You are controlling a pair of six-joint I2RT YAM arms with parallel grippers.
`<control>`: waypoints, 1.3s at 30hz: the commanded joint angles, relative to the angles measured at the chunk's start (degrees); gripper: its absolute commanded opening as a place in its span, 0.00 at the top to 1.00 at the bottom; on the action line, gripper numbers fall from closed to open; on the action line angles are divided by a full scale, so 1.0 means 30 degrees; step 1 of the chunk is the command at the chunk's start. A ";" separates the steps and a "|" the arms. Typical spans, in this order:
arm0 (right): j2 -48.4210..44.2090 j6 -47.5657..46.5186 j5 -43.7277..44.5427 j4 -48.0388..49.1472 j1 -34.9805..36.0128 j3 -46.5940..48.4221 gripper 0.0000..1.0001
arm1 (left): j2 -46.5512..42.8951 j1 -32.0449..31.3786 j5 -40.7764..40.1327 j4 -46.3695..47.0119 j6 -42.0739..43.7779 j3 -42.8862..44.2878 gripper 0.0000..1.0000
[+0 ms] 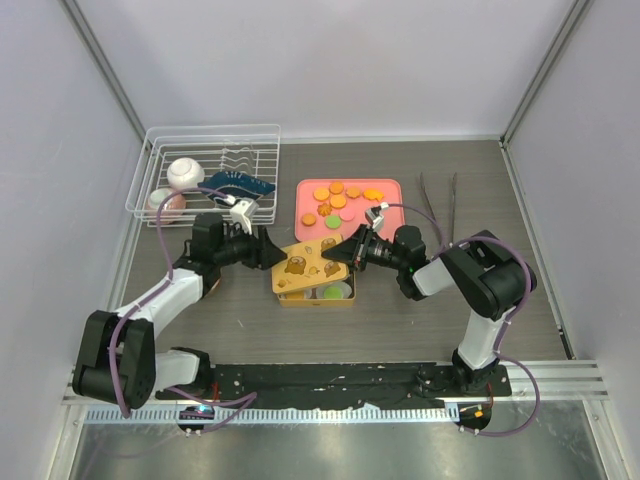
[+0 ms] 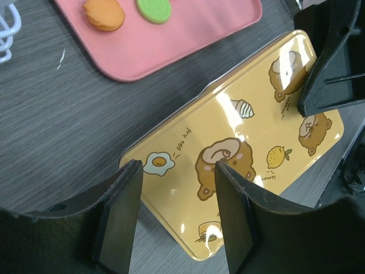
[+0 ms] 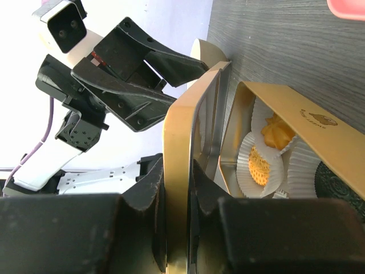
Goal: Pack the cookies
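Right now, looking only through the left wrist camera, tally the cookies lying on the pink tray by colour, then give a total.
Orange cookies: 1
Green cookies: 1
Total: 2, both on the pink tray

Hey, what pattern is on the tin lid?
The tin lid is yellow with cartoon bears, a fried egg and a lemon; clearest in the left wrist view.
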 commanded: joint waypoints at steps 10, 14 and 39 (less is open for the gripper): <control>-0.0099 -0.0640 0.1000 0.0369 0.0142 0.0028 0.99 | -0.0771 -0.0011 -0.1455 -0.2850 0.1557 0.1189 0.43; -0.0304 -0.0728 0.1176 -0.0010 0.0142 -0.0060 0.99 | -0.0683 -0.0011 -0.1630 -0.3114 0.1791 0.1131 0.43; -0.2649 -0.3189 0.1967 -0.4083 0.0113 -0.0412 0.98 | 0.0694 -0.0040 -0.0138 -0.3026 0.2202 0.1131 0.38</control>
